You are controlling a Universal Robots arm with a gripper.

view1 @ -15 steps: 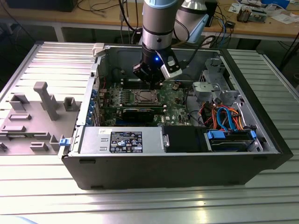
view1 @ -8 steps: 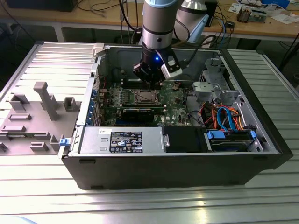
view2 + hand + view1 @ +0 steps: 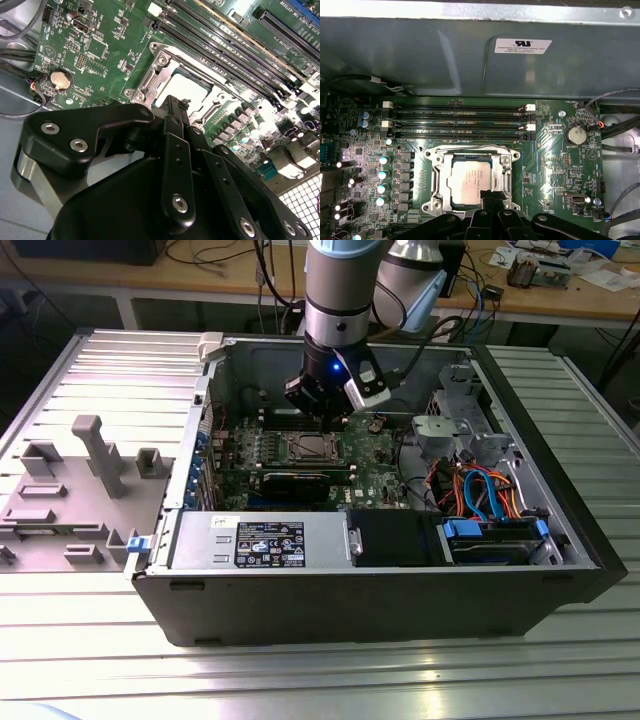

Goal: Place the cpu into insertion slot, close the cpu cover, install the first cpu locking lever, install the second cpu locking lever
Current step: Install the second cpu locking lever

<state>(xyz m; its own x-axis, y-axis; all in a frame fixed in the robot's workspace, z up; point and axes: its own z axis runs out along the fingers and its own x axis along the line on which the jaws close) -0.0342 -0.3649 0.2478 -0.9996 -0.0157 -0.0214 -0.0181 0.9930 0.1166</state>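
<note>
Presently the silver-topped square cpu (image 3: 471, 183) lies seated in the metal-rimmed insertion slot (image 3: 433, 205), framed by the thin silver cpu cover (image 3: 506, 174); the black claw (image 3: 490, 196), fingertips pinched together and empty, hovers at its edge, placed to work the retention hardware.

The cpu (image 3: 471, 183) is lying in the insertion slot (image 3: 434, 159), the cpu cover (image 3: 506, 175) sitting closed around it — the gripper (image 3: 492, 196) is hovering above the cover's near edge, fingertips together.

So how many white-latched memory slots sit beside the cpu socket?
2 white-latched memory slots, both empty: one nearest the case wall, another two rows closer to the cpu. Darker slots lie between.
</note>
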